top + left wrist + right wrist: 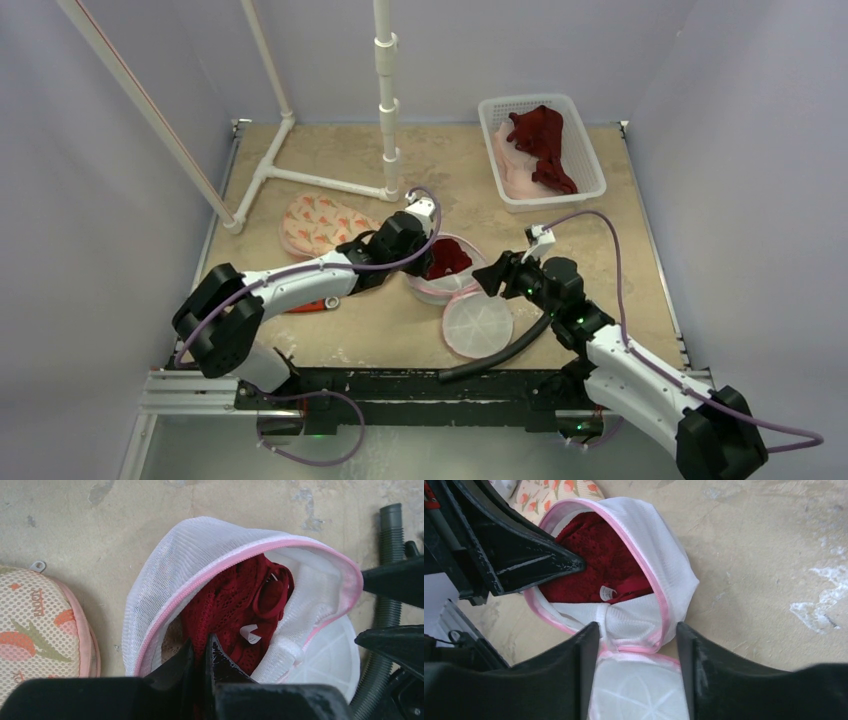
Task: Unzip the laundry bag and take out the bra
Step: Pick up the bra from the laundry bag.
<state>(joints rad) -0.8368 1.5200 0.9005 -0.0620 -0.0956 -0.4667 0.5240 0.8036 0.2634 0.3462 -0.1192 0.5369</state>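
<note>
The white mesh laundry bag (462, 252) with a pink zipper lies unzipped at mid-table, its round lid (477, 325) flipped toward me. The red lace bra (447, 258) sits inside the opening. In the left wrist view my left gripper (200, 647) is shut on a fold of the bra (235, 600) just inside the bag's rim (170, 565). My right gripper (638, 630) is open; its fingers straddle the bag's hinge, where the bag (664, 560) meets the lid (639, 690), without pinching it. The bra (594, 565) and a left finger (539, 562) also show in the right wrist view.
A patterned peach bag (320, 222) lies left of the laundry bag. A white basket (590, 150) with red and pink garments stands at the back right. A white pipe frame (385, 100) rises at the back. A black ribbed hose (500, 355) lies by the lid.
</note>
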